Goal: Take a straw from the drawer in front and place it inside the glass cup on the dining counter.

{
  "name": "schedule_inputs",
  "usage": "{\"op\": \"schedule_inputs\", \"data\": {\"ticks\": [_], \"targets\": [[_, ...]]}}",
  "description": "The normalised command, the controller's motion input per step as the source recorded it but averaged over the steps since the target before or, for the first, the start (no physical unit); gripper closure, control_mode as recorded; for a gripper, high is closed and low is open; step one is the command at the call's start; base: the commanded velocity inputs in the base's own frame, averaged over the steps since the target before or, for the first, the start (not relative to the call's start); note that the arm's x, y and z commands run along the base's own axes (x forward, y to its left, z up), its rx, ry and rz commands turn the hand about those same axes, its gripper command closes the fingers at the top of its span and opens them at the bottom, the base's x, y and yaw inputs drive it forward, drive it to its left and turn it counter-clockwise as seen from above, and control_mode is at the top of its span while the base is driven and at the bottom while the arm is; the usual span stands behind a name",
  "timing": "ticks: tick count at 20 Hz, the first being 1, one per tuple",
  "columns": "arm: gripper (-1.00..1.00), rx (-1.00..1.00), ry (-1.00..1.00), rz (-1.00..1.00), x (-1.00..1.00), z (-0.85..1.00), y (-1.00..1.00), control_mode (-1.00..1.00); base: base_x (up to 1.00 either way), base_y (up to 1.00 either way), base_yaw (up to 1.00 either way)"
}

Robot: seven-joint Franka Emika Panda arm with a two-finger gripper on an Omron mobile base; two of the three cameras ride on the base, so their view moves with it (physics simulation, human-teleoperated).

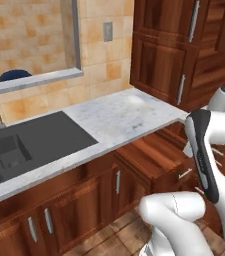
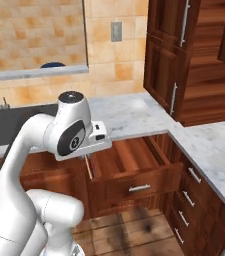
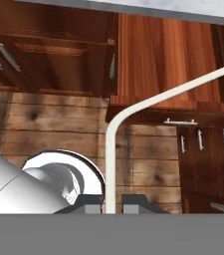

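Tool [image 3: 112,201] clenched on the straw [image 3: 110,164], above the open drawer [image 2: 129,167].
Straw rose from the fingertips, then bent right and far, lengthwise over the drawer.

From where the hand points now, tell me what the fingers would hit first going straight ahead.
The gripper, shut on the straw, points down past the open drawer. Straight on, it would probably meet the drawer's front edge or the wooden floor below; depth is unclear.
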Motion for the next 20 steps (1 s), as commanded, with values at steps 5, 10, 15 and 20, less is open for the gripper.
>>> {"op": "schedule_inputs", "data": {"ticks": [5, 10, 15, 20], "targets": [[1.0, 0.0, 0.0, 0.0, 0.0, 0.0, 0.0, 1.0, -0.96, 0.78, 0.1], [1.0, 0.0, 0.0, 0.0, 0.0, 0.0, 0.0, 1.0, -0.6, 1.0, 0.33], [1.0, 0.0, 0.0, 0.0, 0.0, 0.0, 0.0, 1.0, -0.45, 1.0, 0.23], [1.0, 0.0, 0.0, 0.0, 0.0, 0.0, 0.0, 1.0, -0.39, 1.0, 0.02]]}}
